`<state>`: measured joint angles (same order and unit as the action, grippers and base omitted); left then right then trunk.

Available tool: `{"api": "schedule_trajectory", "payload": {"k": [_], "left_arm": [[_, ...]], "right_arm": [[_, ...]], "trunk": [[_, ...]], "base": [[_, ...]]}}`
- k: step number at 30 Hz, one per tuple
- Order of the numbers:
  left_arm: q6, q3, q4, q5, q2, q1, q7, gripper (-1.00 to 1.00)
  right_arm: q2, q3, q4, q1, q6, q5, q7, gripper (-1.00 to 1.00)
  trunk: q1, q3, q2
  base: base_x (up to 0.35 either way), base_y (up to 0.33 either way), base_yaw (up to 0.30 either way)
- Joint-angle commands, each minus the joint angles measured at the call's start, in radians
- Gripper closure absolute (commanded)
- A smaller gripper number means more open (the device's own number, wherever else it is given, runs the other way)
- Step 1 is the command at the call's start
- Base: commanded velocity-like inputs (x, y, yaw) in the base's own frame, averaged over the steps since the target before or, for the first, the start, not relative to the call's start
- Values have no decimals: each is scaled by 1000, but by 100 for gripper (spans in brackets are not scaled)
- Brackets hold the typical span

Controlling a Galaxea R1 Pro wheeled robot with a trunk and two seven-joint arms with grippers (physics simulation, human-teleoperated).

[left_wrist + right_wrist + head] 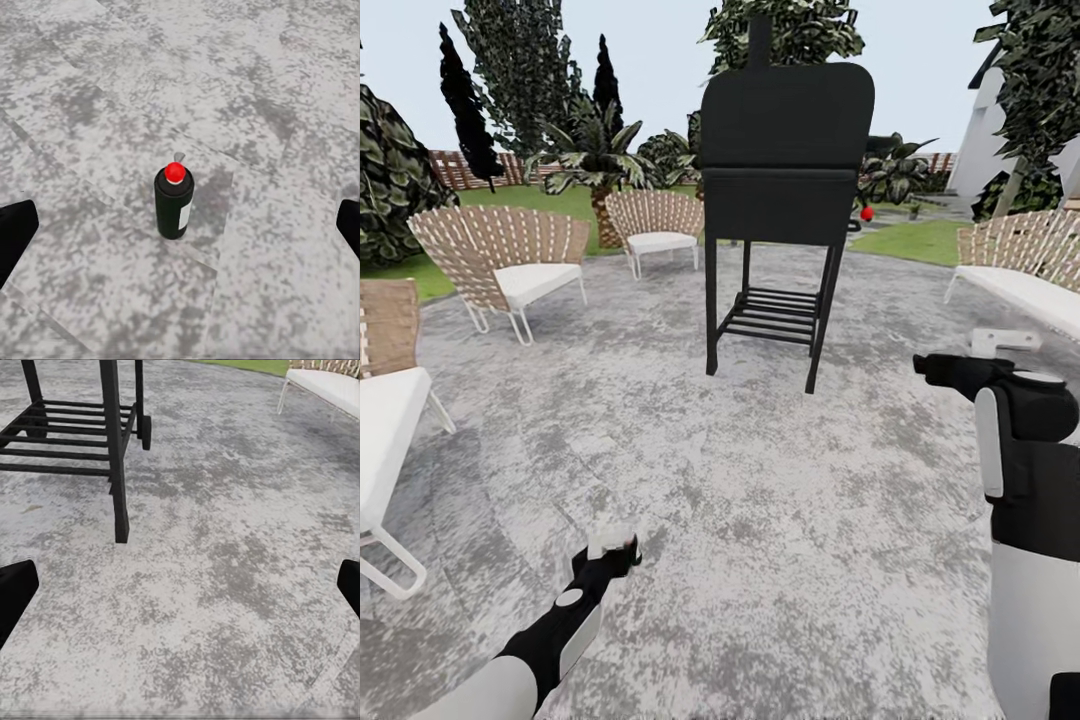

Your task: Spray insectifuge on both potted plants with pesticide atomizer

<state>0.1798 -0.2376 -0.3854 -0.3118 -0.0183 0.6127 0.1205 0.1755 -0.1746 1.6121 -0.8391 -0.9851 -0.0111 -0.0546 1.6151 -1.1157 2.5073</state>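
Observation:
The pesticide atomizer, a slim dark-green bottle with a white label and a red tip, stands upright on the grey stone patio. My left gripper hangs above it, open, with the bottle between its two black fingertips and not touched by either. In the head view the left gripper is low at the front left, pointing down at the patio. My right gripper is held out at the right, open and holding nothing. The potted plants are out of view.
A tall black grill on four legs stands in the middle of the patio, its leg ahead of the right gripper. Wicker chairs with white cushions ring the patio left and back. A wicker bench is at the right. Lawn and trees lie beyond.

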Motion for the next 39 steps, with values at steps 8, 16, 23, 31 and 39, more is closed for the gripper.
{"api": "schedule_trajectory", "payload": {"k": [8, 16, 23, 31, 39], "left_arm": [[-31, -8, 0, -4, -8, 1, -12, -100], [-33, -8, 1, -5, -10, 1, -14, -100], [-33, -7, 2, -5, -11, 1, -15, -100], [-34, -8, 2, -6, -11, 1, -15, -100], [-31, -2, -10, -3, -14, 1, -18, -100]], "right_arm": [[-4, -7, -10, 5, -10, 2, -7, -100], [-15, -8, -88, 36, -21, 0, -1, -100], [-21, -8, -107, 44, -22, 3, 2, -100], [-22, -8, -113, 46, -23, 3, -1, -100], [-25, -3, -96, 49, -20, 7, 5, -100]], "trunk": [[3, -32, 2], [7, -63, 4], [10, -90, 6], [14, -121, 8], [17, -152, 10]], "base": [[0, 0, 0], [0, 0, 0], [0, 0, 0], [0, 0, 0], [0, 0, 0]]}}
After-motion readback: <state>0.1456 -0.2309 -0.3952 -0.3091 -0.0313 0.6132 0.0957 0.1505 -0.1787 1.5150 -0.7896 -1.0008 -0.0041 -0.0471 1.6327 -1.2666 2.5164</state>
